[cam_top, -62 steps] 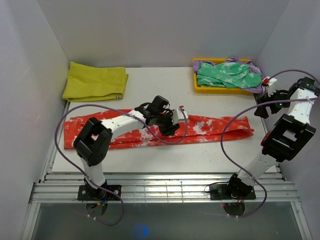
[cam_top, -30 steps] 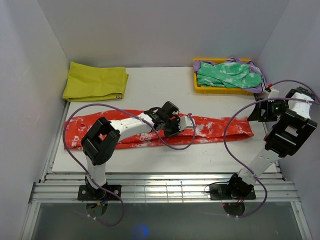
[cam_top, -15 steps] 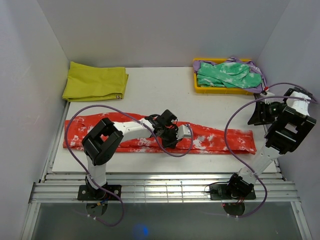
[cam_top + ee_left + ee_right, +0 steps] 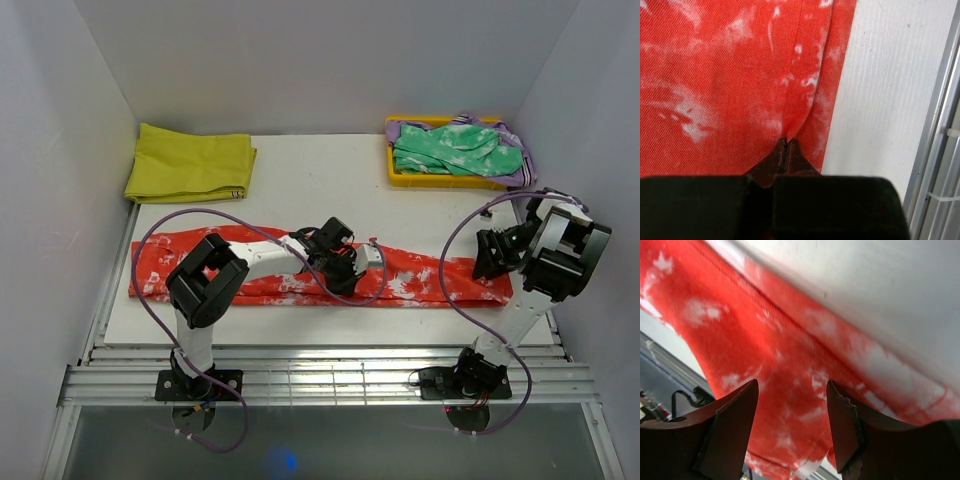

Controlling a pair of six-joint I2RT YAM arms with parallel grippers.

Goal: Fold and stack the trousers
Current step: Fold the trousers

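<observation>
We see the trousers (image 4: 430, 280) lying flat in one long red-orange band, mottled with white, across the near part of the white surface (image 4: 320, 180). The band runs from close to the left edge all the way over to the right arm (image 4: 560, 255), and its near side lies close to the front edge of the surface.

About midway along the band, the left arm (image 4: 260, 252) reaches over the cloth. In the left wrist view the left fingers (image 4: 796, 161) are pressed together, with a raised crease of the fabric running right into their tips, so we judge them to be pinching a fold of the trousers near the front hem. Bare surface and a metal rail (image 4: 935, 150) show just beside that hem.

At the right end of the band, the right fingers (image 4: 735, 425) are spread wide apart, with the red fabric filling the gap beneath them. We cannot tell whether they touch the cloth.

Farther back, a folded yellow cloth (image 4: 190, 162) rests at the far left corner, well apart from the trousers. At the far right stands a yellow tray (image 4: 395, 178) holding a green garment (image 4: 455, 148) with white mottling, and some purple fabric (image 4: 517, 172) shows at its edges. Purple cables (image 4: 135, 250) loop around both arms.
</observation>
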